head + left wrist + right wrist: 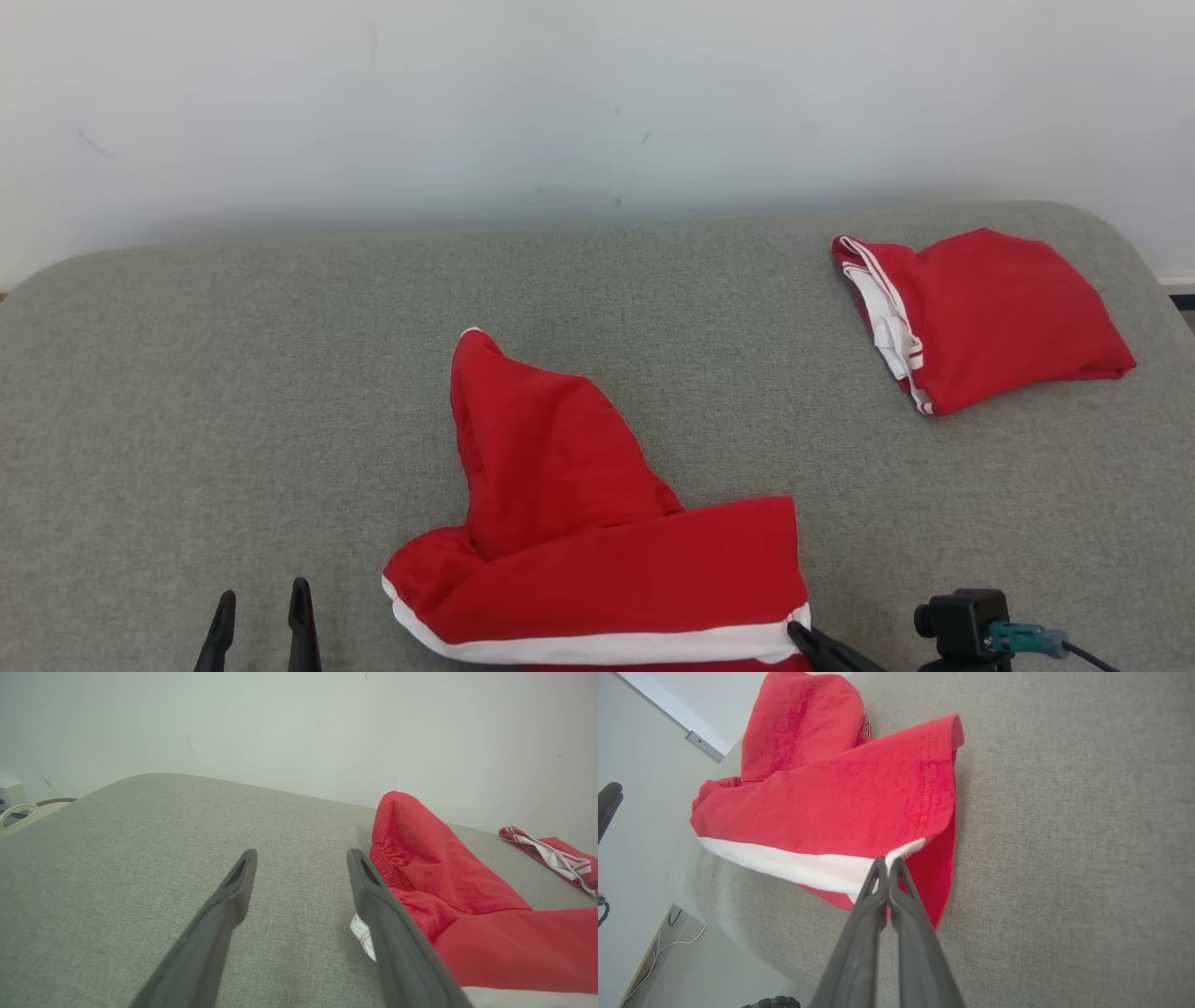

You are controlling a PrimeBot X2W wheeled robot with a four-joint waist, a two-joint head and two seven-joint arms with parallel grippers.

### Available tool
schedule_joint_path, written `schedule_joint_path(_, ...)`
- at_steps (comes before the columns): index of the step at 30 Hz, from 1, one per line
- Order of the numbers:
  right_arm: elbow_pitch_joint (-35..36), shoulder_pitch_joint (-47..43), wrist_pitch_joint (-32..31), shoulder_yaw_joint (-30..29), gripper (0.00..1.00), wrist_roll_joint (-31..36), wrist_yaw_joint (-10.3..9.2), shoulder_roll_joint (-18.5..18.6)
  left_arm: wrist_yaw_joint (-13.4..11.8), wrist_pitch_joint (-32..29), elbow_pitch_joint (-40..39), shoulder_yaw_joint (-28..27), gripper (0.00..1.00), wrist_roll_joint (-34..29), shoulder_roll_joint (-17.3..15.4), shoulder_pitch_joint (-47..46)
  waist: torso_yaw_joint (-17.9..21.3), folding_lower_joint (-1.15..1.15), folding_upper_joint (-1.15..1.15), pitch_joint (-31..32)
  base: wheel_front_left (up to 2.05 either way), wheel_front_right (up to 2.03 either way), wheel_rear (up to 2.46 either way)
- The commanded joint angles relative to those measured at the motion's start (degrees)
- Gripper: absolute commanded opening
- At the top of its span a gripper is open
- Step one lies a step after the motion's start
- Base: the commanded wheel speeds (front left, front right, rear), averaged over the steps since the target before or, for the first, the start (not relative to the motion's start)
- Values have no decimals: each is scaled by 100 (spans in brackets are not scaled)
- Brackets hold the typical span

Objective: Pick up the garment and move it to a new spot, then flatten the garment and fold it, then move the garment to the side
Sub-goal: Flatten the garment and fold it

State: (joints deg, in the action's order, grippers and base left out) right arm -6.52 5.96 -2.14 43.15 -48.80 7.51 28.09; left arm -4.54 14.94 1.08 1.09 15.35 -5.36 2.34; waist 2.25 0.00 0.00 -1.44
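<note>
Grey woven fabric covers the broad, round-cornered table (187, 392) that runs before a plain pale wall (560, 93). At the near middle of it lies the red cloth garment with a wide white band (579, 560). One part of the garment stretches toward the far side and ends in a narrow tip. A broad fold lies across the near side, and the white band runs along the near edge.

We see the right gripper (888, 863) at the near right corner of the garment, its two long dark fingers pressed together on the end of the white band. That corner is pinched between them, and a red layer shows beneath it.

The left gripper (262, 594) sits at the near left over bare grey fabric. Its fingers are spread wide with nothing between them, just beside the garment's left edge. It does not touch the cloth.

At the far right, well apart from both grippers, rests a second red garment with white trim, folded into a compact bundle (990, 317). A small black camera with a teal plug (962, 621) sits at the near right edge.
</note>
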Motion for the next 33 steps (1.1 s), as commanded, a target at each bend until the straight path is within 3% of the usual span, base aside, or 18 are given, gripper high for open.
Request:
schedule_joint_path(1,31,-58,-26,-43,0,0,-4,-38,32,25,18,-18,100,-38,4,84,5,0,0,3,0,0,0)
schedule_joint_path(2,49,-77,-53,-113,27,45,-4,-36,28,25,23,-21,100,-39,9,88,10,0,0,3,0,0,0)
schedule_joint_path(3,76,-107,-39,-200,80,83,-4,-51,29,25,30,-26,100,-44,16,91,14,0,0,3,0,0,0)
schedule_joint_path(4,96,-148,-22,-275,100,117,-4,-80,32,25,37,-31,100,-45,23,90,17,0,0,1,0,0,0)
schedule_joint_path(15,599,-314,146,-1088,100,591,-4,-263,81,26,47,-109,100,-101,68,73,3,0,0,24,0,0,0)
schedule_joint_path(24,481,-394,819,-1822,100,1961,-4,-839,123,26,-71,-164,100,-242,84,135,-18,0,0,128,0,0,0)
schedule_joint_path(33,385,-529,908,-2194,100,2430,-4,-1279,138,26,-77,-182,100,-289,66,215,-31,0,0,193,0,0,0)
